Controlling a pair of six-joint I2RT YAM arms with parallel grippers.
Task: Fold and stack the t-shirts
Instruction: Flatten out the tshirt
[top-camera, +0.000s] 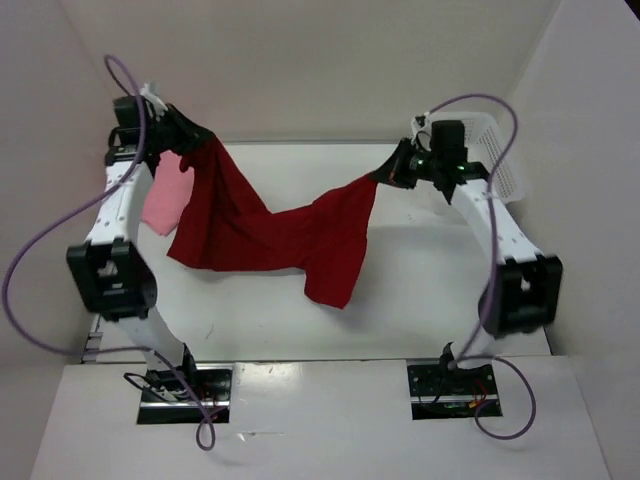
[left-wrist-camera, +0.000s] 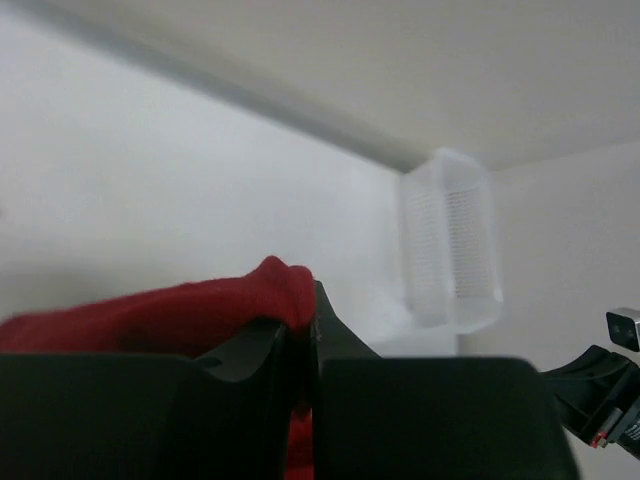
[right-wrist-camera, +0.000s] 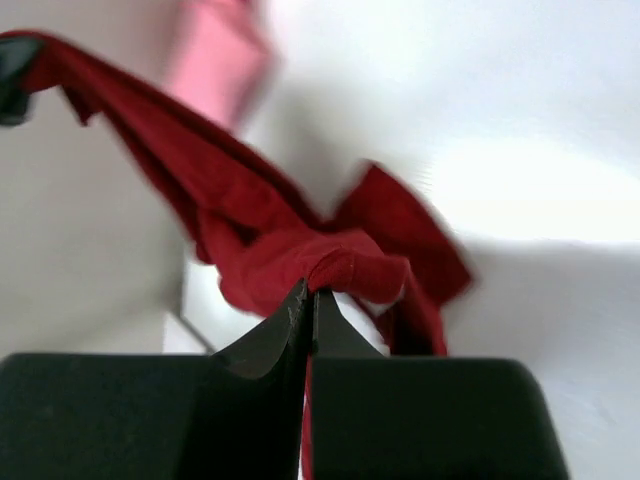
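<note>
Two grippers hold one dark crimson t-shirt (top-camera: 260, 230) stretched between them, to the left of the white lattice basket (top-camera: 500, 160).

Top external view: the left gripper (top-camera: 203, 142), at the end farthest from the basket, and the right gripper (top-camera: 383, 178), just beside the basket, each pinch a bunched edge of the cloth. The shirt's long axis runs from side to side, with one end pointing at the basket and the other away from it. The span sags in the middle, and two broad lobes hang downward, the longer one nearer the basket. Whether these lobes touch the table (top-camera: 430, 300) cannot be told. A light pink t-shirt (top-camera: 165, 200) shows on the side of the crimson one away from the basket, partly behind the left arm (top-camera: 115, 215). Only this view shows the whole garment and both arms together.

Left wrist view: the jaws are pressed together on a ridge of red cloth that rises above their tips. The basket stands upright beyond them, blurred, and part of the right arm (left-wrist-camera: 605, 390) shows below it. The basket appears here but not in the right wrist view.

Right wrist view: the jaws are closed on a fold of crimson cloth. The fabric runs away from the tips as a taut band toward the dark left gripper at the upper corner. The pink shirt appears as a blur beyond, which the left wrist view does not show.
</note>
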